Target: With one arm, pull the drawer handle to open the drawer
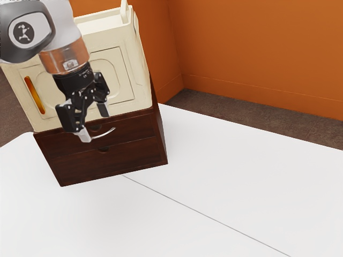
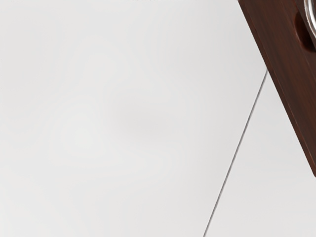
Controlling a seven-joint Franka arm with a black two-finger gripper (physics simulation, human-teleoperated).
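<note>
Handle (image 1: pixel 106 133) and claw (image 1: pixel 95 127) stood close together in the exterior view. The handle was mounted on the upper drawer (image 1: pixel 141 127) of the dark cabinet (image 1: pixel 162 140), a thin bowed bar whose long axis ran across the drawer's width. From the claw it lay toward the cabinet's front, most of its length reaching to the exterior view's right of the lower fingertip (image 1: pixel 84 135). The claw's two halves stood apart, with no sign of the bar being gripped; whether that fingertip touched the near end, I could not tell. In the wrist view the handle lay off to the cabinet side, with white table (image 1: pixel 214 182) below my hand.

The drawer front looked flush, so the pull seemed yet to start. As I judged it, the move called for lining the gap up with the bar, closing across its long axis, then drawing straight out from the cabinet.
</note>
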